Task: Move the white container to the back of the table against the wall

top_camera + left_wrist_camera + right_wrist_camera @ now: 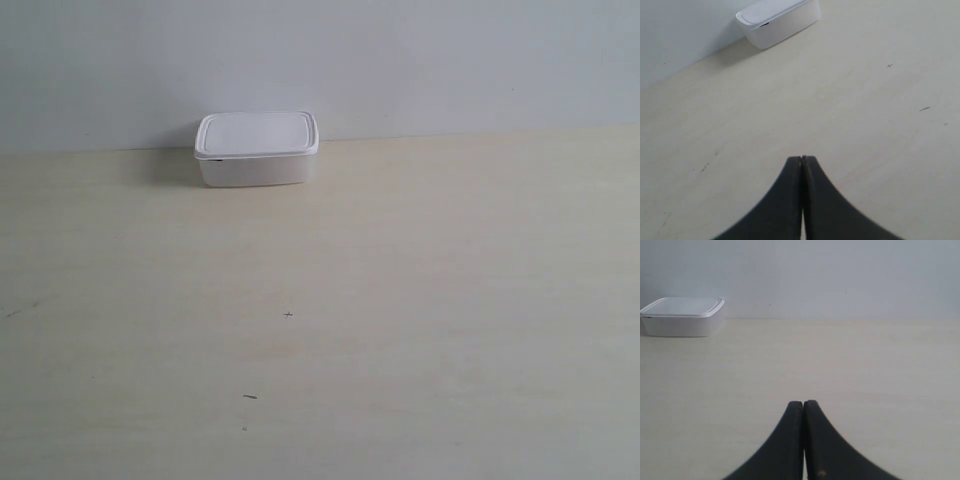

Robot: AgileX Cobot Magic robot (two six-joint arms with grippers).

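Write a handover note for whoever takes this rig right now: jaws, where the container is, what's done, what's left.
Jaws: left gripper shut and empty; right gripper shut and empty. Both are over bare table, well apart from the container.
Things: white container, lid on, sits at the table's back edge by the wall. Contact with the wall looks likely but cannot be confirmed.
Done: the move looks complete.
Left: probably nothing, except checking for a gap behind it.
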